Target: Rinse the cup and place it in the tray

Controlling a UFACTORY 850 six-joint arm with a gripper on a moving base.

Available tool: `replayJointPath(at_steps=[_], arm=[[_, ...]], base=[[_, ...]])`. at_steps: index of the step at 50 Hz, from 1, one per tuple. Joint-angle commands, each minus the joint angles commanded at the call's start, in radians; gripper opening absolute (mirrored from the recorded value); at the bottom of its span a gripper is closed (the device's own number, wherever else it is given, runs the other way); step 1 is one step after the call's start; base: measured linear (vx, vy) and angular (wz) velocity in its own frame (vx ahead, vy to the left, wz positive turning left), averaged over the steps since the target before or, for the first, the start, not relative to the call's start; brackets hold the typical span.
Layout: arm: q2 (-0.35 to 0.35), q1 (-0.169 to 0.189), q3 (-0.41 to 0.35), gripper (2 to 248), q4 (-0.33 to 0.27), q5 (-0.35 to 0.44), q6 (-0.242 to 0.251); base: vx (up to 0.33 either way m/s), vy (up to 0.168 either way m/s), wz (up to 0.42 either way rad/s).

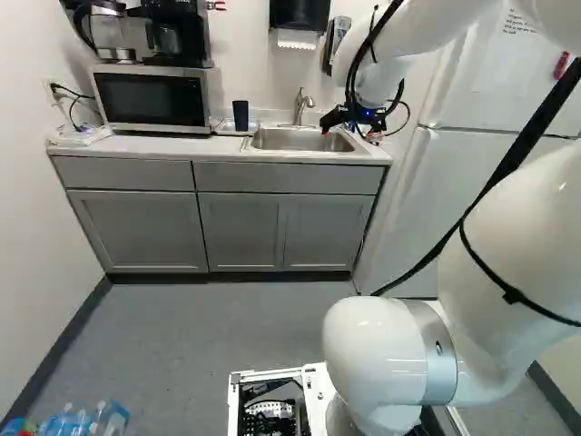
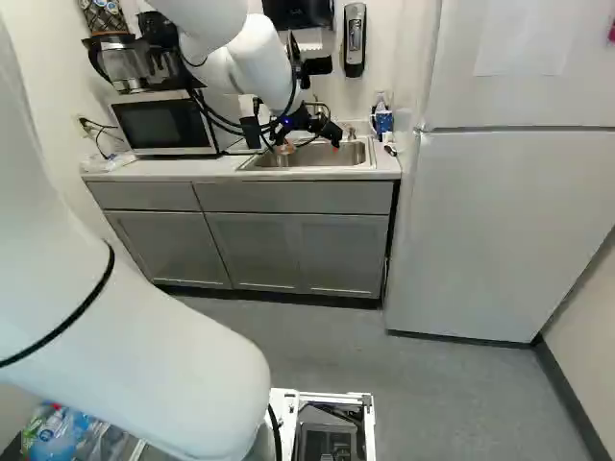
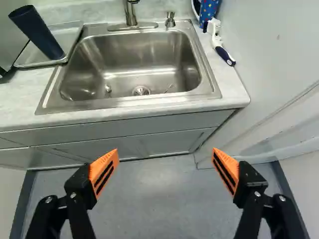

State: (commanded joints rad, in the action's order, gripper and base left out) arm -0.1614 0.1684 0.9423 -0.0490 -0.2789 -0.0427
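My gripper (image 2: 307,138) hangs at the sink's front side in the right base view. The wrist view shows the gripper (image 3: 164,167) wide open, its orange pads far apart with nothing between them. A dark blue cup (image 3: 37,32) stands upright in the shallow tray (image 3: 25,60), beside the sink and away from the fingers; the left base view shows the same cup (image 1: 241,115) between microwave and sink. Ahead of the fingers lies the metal sink (image 3: 134,55), with its faucet (image 3: 130,12) at the back.
The microwave (image 1: 152,98) stands on the counter, with a coffee maker above it. A brush (image 3: 219,42) and a blue patterned item (image 3: 208,11) lie on the sink's other side. A tall white fridge (image 2: 519,211) stands beside the counter, and cabinets (image 1: 281,227) are below.
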Motion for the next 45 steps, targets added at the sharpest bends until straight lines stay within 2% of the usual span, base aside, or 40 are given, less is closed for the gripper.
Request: replayJointPath(at_steps=[22, 45], arm=[[-0.004, -0.006, -0.031, 247, 0.002, 0.041, 0.002], [-0.015, -0.021, -0.106, 247, 0.006, 0.142, 0.005]], base=[[0.0, 0.0, 0.0], [0.0, 0.0, 0.0]])
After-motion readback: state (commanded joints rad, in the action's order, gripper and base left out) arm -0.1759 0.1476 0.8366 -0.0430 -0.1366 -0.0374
